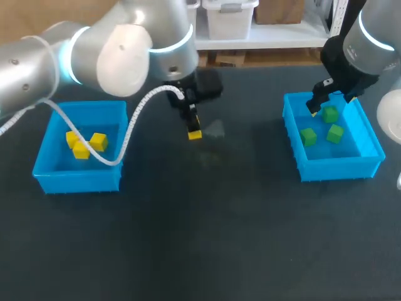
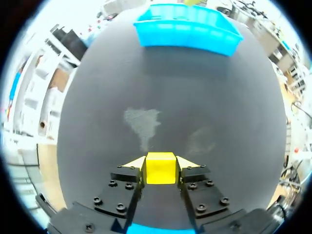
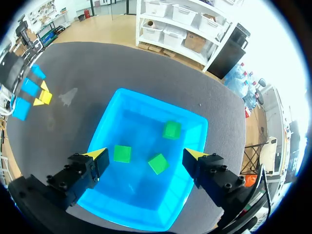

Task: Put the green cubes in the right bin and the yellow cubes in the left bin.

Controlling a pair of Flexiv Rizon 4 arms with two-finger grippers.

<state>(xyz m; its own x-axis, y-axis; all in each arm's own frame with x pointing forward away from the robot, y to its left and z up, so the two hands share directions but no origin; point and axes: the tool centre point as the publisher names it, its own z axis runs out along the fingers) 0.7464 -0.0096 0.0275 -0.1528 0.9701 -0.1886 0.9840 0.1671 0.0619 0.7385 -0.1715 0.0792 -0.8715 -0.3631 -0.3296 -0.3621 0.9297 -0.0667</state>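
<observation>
My left gripper [image 1: 194, 127] is at the middle of the table, shut on a yellow cube [image 1: 195, 134]. In the left wrist view that yellow cube [image 2: 161, 168] sits squarely between the two yellow tips, low over the dark tabletop. The left blue bin [image 1: 78, 180] holds three yellow cubes [image 1: 81, 150]. My right gripper [image 1: 332, 103] hangs open over the right blue bin [image 1: 338, 168], which holds three green cubes [image 1: 307, 136]. In the right wrist view these green cubes [image 3: 122, 153] lie below the spread fingers, and nothing is between them.
The dark tabletop [image 1: 219, 238] spreads between and in front of the two bins. A pale smudge [image 2: 142, 122] marks the cloth just ahead of the left gripper. Further ahead of that gripper a blue bin [image 2: 187, 34] shows.
</observation>
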